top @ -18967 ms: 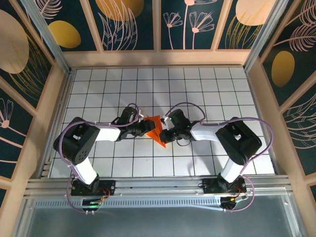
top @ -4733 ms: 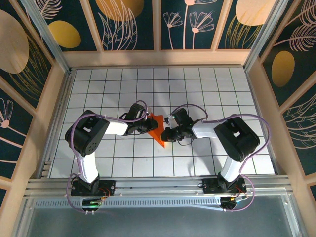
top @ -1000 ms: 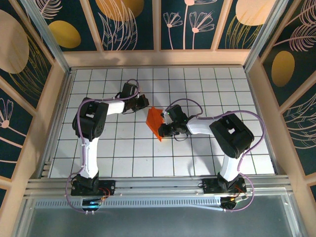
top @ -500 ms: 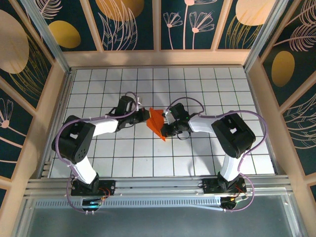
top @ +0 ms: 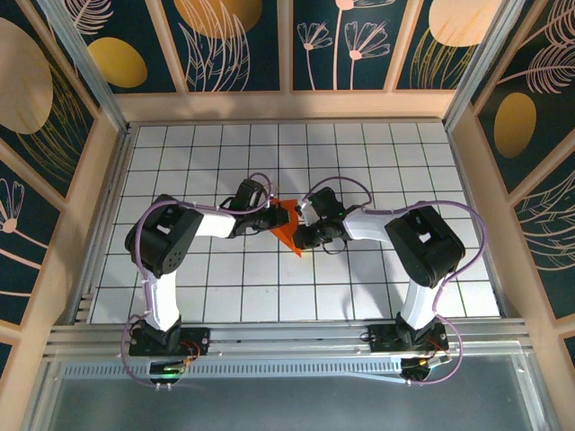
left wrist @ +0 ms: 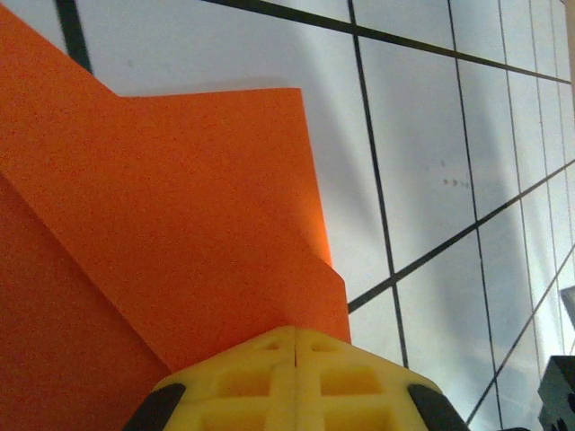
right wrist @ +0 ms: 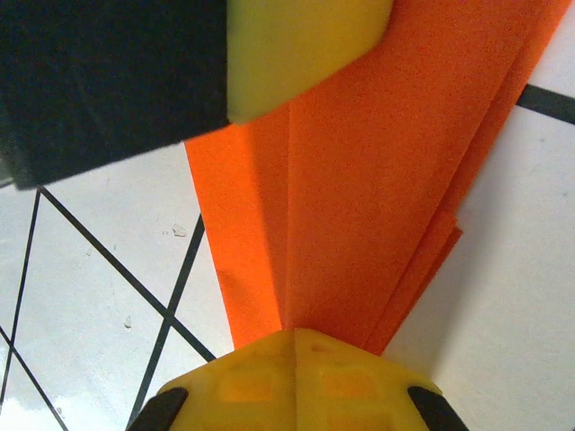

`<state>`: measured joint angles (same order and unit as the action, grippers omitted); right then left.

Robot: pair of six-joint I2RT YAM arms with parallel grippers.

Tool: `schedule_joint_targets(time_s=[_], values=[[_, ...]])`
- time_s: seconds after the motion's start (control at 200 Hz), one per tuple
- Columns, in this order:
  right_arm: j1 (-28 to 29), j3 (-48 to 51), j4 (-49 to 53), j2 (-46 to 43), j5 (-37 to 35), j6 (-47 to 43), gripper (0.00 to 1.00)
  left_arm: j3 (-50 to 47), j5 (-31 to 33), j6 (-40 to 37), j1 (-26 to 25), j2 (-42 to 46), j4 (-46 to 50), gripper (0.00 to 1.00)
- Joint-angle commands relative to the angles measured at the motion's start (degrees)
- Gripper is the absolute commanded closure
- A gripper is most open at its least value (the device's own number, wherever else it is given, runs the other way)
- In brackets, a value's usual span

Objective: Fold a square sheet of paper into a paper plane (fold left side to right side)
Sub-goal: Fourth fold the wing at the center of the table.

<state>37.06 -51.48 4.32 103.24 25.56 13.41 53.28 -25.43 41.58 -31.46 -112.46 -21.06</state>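
Four fingers (left wrist: 269,348) tight on paper (left wrist: 180,224).

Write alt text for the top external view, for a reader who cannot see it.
On a white gridded table, the left gripper and right gripper close in from opposite sides on a folded orange paper wedge near the table's centre. The wedge's narrow point aims toward the table's near edge.
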Motion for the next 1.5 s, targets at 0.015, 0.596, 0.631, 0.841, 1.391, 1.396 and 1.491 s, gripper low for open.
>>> schedule_joint_targets(time_s=[0.015, 0.596, 0.631, 0.841, 1.391, 1.396, 1.491], values=[[-0.8, 2.0, 8.6, 1.2, -2.3, 0.0, 1.00, -0.8, 3.0, -0.9, -0.1, -1.0, 1.0, 1.00], [-1.4, -2.1, 0.7, -3.0, 7.2, 6.9, 1.00, -4.5, 5.6, -0.7, -0.1, -0.4, 3.0, 1.00], [-1.2, -2.0, 0.0, -2.6, 7.5, 7.3, 1.00, -4.4, 5.6, -0.7, -0.2, -0.5, 3.1, 1.00], [-0.1, -1.7, -3.0, -0.1, 7.7, 9.1, 1.00, -4.2, 5.7, -0.6, -0.1, -0.7, 3.6, 1.00], [0.6, -2.2, 1.5, 3.9, 2.2, 8.8, 1.00, -3.0, 7.8, 0.5, -0.1, -2.0, 7.2, 1.00], [0.6, -2.1, 1.6, 3.9, 2.2, 8.8, 1.00, -2.9, 7.8, 0.4, -0.1, -2.1, 7.2, 1.00], [0.8, -1.3, 2.7, 3.2, 2.0, 8.6, 1.00, -2.7, 8.8, 0.7, -0.2, -2.3, 8.2, 1.00]])
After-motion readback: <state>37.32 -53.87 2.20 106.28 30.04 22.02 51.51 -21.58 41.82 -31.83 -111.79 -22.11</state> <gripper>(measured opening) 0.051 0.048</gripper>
